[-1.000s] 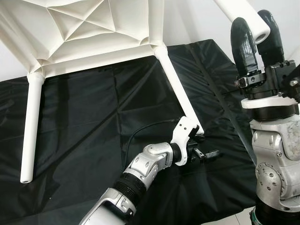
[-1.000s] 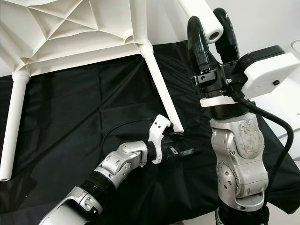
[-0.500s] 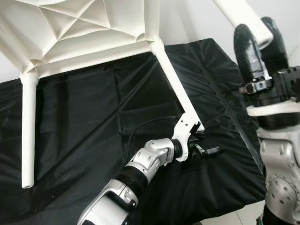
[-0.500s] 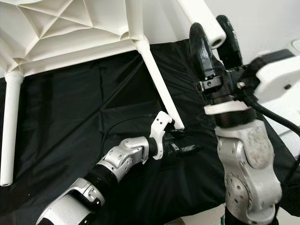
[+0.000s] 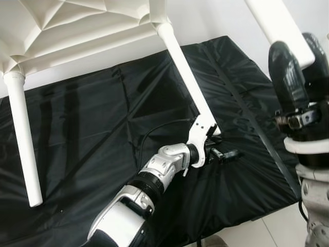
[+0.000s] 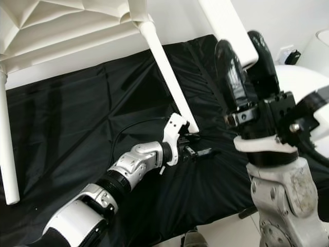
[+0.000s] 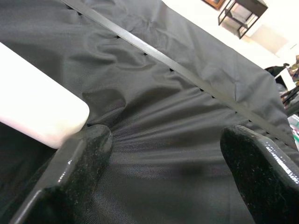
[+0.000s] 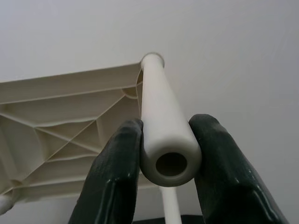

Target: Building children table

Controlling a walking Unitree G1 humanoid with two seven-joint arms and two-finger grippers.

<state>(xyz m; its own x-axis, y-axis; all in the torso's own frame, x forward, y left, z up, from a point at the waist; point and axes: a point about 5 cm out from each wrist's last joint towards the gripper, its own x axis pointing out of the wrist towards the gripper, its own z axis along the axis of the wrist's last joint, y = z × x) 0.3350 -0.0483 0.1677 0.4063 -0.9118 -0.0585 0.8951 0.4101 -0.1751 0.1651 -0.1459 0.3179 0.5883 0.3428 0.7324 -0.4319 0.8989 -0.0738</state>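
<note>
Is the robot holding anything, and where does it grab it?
The right gripper clamps a white table leg near its open end. The left gripper holds nothing.

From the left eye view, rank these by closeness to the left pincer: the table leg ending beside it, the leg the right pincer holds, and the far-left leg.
1. Table leg ending beside it: its tip is right at the left pincer.
2. Leg held by the right pincer: up at the right.
3. Far-left leg: across the black cloth, standing on its left part.

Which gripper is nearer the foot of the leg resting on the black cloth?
Left. The left gripper sits open right beside that leg's foot; the right gripper is raised, clamping another leg.
</note>
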